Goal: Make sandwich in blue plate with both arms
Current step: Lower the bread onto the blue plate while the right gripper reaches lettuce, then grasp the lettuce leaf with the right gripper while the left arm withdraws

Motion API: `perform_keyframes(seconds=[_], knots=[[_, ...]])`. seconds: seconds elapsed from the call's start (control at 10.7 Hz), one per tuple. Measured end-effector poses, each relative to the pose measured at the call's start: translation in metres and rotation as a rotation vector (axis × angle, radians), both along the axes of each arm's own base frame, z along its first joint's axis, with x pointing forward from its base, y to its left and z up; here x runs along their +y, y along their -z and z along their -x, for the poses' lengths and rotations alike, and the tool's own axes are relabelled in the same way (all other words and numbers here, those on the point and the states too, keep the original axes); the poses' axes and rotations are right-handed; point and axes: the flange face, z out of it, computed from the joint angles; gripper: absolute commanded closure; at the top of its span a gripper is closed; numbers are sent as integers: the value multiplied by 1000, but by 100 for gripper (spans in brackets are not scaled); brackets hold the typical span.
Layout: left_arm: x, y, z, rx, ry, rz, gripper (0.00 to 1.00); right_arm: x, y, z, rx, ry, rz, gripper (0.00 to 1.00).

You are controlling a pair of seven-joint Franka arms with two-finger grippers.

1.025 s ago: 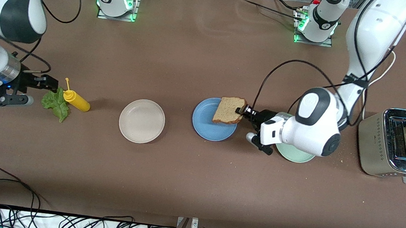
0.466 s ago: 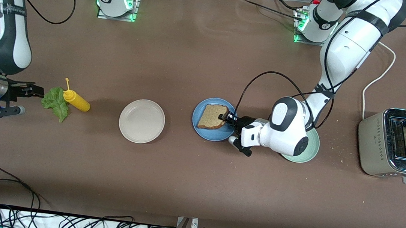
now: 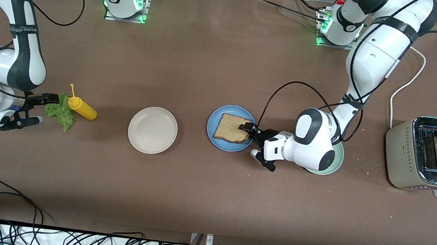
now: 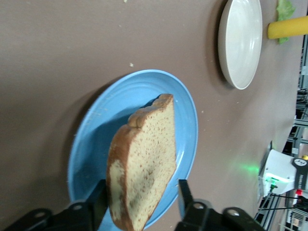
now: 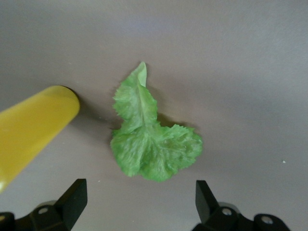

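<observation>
I'm working over a wide brown table (image 3: 208, 68) that fills the view, its edge nearest the front camera hung with tangled black cables (image 3: 68, 238). At the left arm's end stands a silver toaster (image 3: 424, 153) with one slice still in its slot, well clear of the left gripper (image 3: 249, 129). That gripper sits low at the rim of the blue plate (image 3: 219, 116), its fingers (image 4: 185, 199) spread on either side of the bread slice (image 3: 233, 128) with a gap showing, so nothing is pinched; the slice lies on the plate. A pale green plate (image 3: 334, 163) lies under the left arm's wrist, and a beige plate (image 3: 152, 130) sits between the two grippers. The right gripper (image 3: 43, 109) hangs low beside the lettuce leaf (image 3: 59, 111), its fingers (image 5: 72, 199) wide apart and empty, with the yellow squeeze bottle (image 3: 80, 107) lying just past the leaf. A second ago the slice was tilted up in the left gripper's clamp above the plate; now it is down flat and released. The right gripper has also drawn in closer to the leaf.
</observation>
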Motion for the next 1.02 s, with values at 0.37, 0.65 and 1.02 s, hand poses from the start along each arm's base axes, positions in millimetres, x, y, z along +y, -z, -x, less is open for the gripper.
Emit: perform_keyframes(seconds=[0.37, 0.65, 1.02], knots=[[26, -11, -14, -75, 46, -91, 0, -10, 53, 7, 65, -9, -17, 0], [51, -64, -24, -124, 100, -250, 0, -9, 76, 10, 94, -14, -21, 0], [76, -205, -10, -209, 88, -589, 0, -13, 96, 6, 59, -19, -16, 20]])
